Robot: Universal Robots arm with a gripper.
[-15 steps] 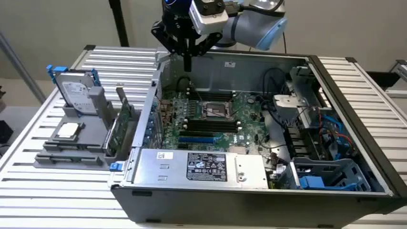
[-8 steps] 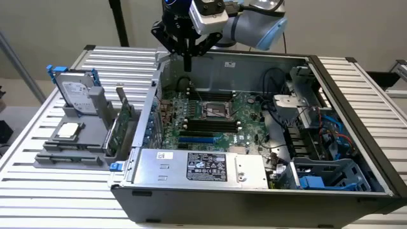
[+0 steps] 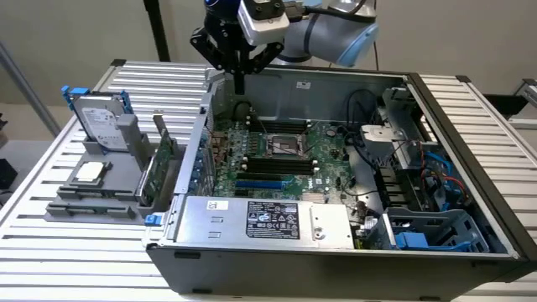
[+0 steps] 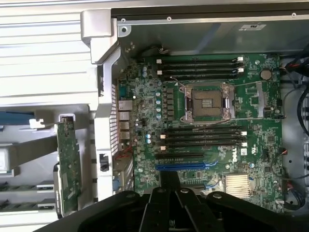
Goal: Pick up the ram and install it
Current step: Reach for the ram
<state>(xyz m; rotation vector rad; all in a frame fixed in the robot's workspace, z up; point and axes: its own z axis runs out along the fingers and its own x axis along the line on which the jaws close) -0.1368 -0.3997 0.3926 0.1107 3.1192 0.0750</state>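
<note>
Right, the black gripper [image 3: 239,80] is seen hung over the rear corner of the open sheet-metal PC case [image 3: 293,277], fingers pinched narrow to one thin tip, nothing gripped. The ram [image 3: 87,204], a slim green PCB strip, stands on its long edge at the front of the grey plastic tray [image 3: 122,189] outside the case, at the ext. view's left, well apart from the gripper. Long black mem. slots [image 3: 273,165] are lined beside the square CPU socket [image 3: 281,143] on the green mobo [image 3: 323,141].

pc case [image 3: 336,270] open | mobo [image 3: 327,151] inside | psu [image 3: 268,220] | hdd [image 3: 102,123], cpu [image 3: 90,173] on grey holder [image 3: 84,214]
</note>
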